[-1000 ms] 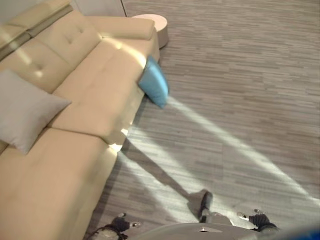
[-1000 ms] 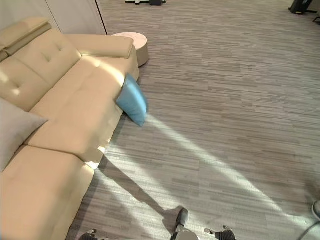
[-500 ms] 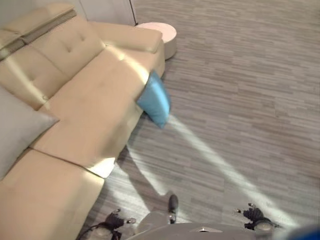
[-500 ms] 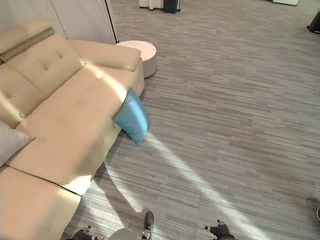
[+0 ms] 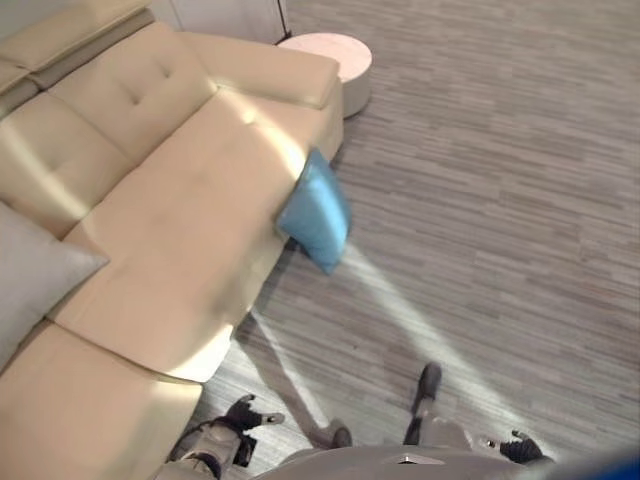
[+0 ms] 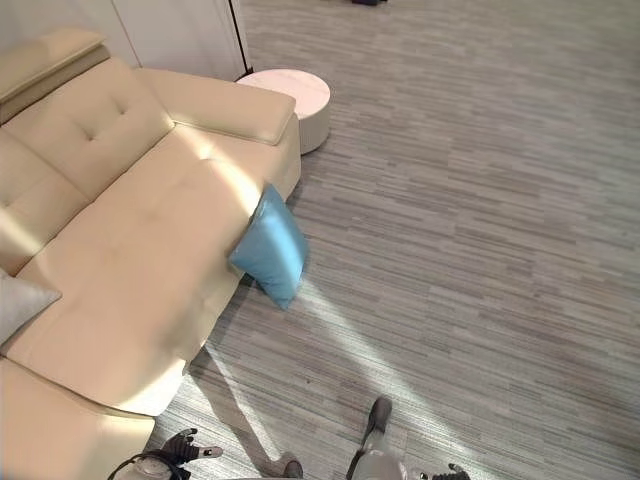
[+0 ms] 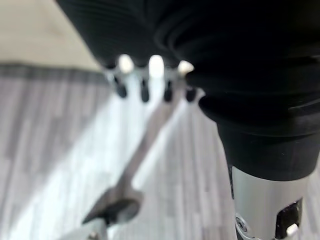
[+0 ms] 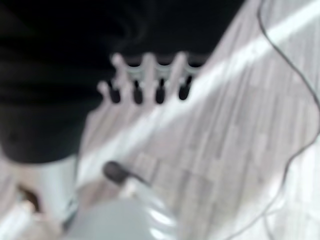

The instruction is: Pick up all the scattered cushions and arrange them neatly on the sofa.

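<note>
Two cushions are in view. One blue cushion (image 5: 316, 209) stands on its edge on the floor (image 5: 500, 200), leaning against the front of the beige sofa (image 5: 180, 210), near the armrest end. One grey cushion (image 5: 30, 270) rests on the sofa seat against the backrest, well apart from the blue one. A round pale stool (image 5: 330, 60) stands on the floor just beside the sofa armrest. A band of sunlight runs across the floor from the blue cushion toward the robot. The left hand (image 5: 243, 412) hangs low near the sofa front, above the floor; in the left wrist view its fingers (image 7: 145, 90) extend in a relaxed row and hold nothing. The right hand (image 5: 518, 446) hangs low on the opposite side, above bare floor; in the right wrist view its fingers (image 8: 136, 89) are likewise extended, loose and empty. Neither hand touches a cushion.
</note>
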{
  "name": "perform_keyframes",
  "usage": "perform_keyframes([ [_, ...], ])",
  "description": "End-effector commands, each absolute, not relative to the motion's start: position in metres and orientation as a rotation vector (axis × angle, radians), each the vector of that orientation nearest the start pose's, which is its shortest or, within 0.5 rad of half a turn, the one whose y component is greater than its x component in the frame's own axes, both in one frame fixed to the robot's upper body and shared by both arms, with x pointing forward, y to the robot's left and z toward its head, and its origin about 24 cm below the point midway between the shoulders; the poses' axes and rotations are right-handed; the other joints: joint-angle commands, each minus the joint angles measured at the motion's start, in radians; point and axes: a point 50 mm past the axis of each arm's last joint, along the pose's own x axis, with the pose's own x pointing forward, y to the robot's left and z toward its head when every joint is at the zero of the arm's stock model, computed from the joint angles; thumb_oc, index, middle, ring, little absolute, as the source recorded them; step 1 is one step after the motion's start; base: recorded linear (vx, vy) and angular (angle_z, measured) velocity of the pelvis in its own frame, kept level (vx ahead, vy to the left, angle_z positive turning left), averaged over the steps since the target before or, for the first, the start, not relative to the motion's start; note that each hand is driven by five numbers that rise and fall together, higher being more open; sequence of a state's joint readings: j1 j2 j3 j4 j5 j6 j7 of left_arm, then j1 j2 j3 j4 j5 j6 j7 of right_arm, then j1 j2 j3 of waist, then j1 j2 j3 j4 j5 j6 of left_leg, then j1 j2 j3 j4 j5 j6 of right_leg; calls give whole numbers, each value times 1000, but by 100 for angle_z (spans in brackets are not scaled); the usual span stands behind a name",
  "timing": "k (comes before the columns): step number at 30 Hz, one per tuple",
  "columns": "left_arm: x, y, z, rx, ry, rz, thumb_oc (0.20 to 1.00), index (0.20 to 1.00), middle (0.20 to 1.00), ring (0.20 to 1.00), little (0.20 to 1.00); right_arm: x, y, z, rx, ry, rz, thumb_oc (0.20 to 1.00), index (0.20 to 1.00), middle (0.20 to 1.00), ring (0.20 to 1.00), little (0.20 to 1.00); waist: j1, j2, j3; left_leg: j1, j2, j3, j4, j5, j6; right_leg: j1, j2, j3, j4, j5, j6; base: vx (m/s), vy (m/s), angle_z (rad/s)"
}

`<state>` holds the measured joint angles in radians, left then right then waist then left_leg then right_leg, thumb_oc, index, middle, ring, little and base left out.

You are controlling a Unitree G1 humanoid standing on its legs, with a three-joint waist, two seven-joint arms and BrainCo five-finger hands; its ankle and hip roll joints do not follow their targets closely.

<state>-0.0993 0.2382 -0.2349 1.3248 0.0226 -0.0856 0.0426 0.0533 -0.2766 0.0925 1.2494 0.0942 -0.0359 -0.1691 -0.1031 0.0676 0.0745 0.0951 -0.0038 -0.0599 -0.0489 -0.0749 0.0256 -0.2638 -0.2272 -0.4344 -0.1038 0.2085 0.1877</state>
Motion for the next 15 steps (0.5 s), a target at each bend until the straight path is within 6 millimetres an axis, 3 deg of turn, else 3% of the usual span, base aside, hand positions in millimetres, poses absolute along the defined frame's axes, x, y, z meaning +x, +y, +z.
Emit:
perform_keyframes([
  [1,118,235,-154,447,1117,-52,1000,1000,1000,1000,1000,66,-268,-156,-339,1238,-320,1000,1000,1000,1000,1000,20,-87,-38,35,58,226,-38,-29,-126,37,-7,68,17,-25,49,303,-295,101],
  [4,120,238,-153,448,1106,-44,1000,1000,1000,1000,1000,71,-268,-155,-345,1210,-313,1000,1000,1000,1000,1000,31,-111,-31,-17,131,182,71,5,-156,78,38,65,17,-50,31,229,-357,32],
  [6,121,238,-152,440,1099,-38,1000,1000,1000,1000,1000,73,-269,-154,-350,1204,-312,1000,1000,1000,1000,1000,37,-118,-30,-49,135,172,97,26,-150,84,46,55,17,-60,23,147,-198,-25],
  [7,119,236,-153,420,1104,-30,1000,1000,1000,1000,1000,77,-270,-153,-362,1191,-299,1000,1000,1000,1000,1000,61,-116,-35,-77,115,159,84,9,-133,118,65,35,17,-93,15,154,-102,3],
  [9,117,235,-154,413,1110,-26,1000,1000,1000,1000,1000,81,-270,-152,-365,1179,-291,1000,1000,1000,1000,1000,72,-115,-39,-110,90,148,74,19,-126,132,71,31,17,-107,12,261,-108,24],
  [11,108,236,-156,383,1136,1,1000,1000,1000,1000,1000,88,-273,-149,-391,1152,-277,1000,1000,1000,1000,1000,126,-81,-31,-216,-8,135,-2,123,-110,171,119,41,17,-159,-6,474,-86,17],
  [12,106,237,-157,374,1141,8,1000,1000,1000,1000,1000,89,-274,-148,-397,1146,-277,1000,1000,1000,1000,1000,136,-75,-29,-238,-24,140,-12,148,-113,183,132,38,17,-173,-8,419,-48,-10],
  [14,95,241,-158,368,1172,18,1000,1000,1000,1000,1000,92,-271,-148,-403,1134,-256,1000,1000,1000,1000,1000,172,-80,-31,-256,-69,153,9,149,-91,256,183,87,17,-221,-36,578,-48,-5],
  [15,95,241,-158,368,1172,18,1000,1000,1000,1000,1000,93,-271,-148,-403,1134,-256,1000,1000,1000,1000,1000,172,-80,-33,-260,-69,152,10,151,-91,253,183,87,17,-219,-36,653,-49,1],
])
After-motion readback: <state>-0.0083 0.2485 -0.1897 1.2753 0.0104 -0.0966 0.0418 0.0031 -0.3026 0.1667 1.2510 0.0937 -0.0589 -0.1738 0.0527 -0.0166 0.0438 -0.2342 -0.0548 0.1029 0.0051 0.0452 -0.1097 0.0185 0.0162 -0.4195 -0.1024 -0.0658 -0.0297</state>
